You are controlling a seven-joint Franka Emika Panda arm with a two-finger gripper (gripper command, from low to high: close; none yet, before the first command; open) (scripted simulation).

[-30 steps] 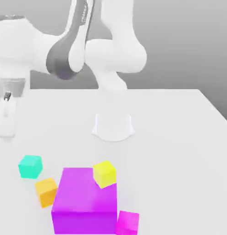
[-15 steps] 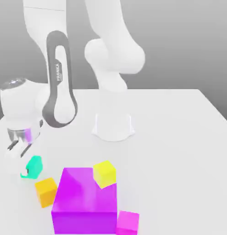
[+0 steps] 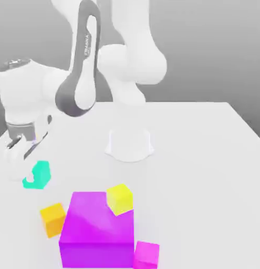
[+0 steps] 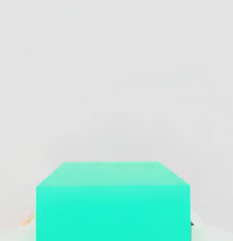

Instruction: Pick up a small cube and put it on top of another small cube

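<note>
The arm [image 3: 84, 68] stands over the white table [image 3: 205, 147] with its gripper [image 3: 28, 176] closed on the teal cube [image 3: 38, 174]. The fingers are shut as far as the cube lets them, and the cube sits between them. It appears clear of the table, though the gap beneath it is hard to judge. In the hand view the teal cube [image 4: 112, 200] sits close under the camera, which fits a firm grip.

Step in hand: the pick looks done, and the carry to the yellow cube [image 3: 120, 198] is not yet under way.

Taking the big purple cube [image 3: 97, 228] as landmark:
- The yellow cube rests on top of it, at the far corner on the exterior view's right.
- The held teal cube is beyond it, toward the exterior view's left, well apart.
- The orange cube [image 3: 53, 219] sits just beside it on the exterior view's left.
- The magenta cube [image 3: 146, 255] sits at its near corner on the exterior view's right.

Next move, in my judgement: lift higher, travel across above the orange cube, line up squarely over the yellow cube, lower, then release. The purple cube is beneath the target, so finger clearance below needs care.

Count: one arm, one table, one big purple cube, four small cubes (one each of teal, yellow, orange, magenta).
</note>
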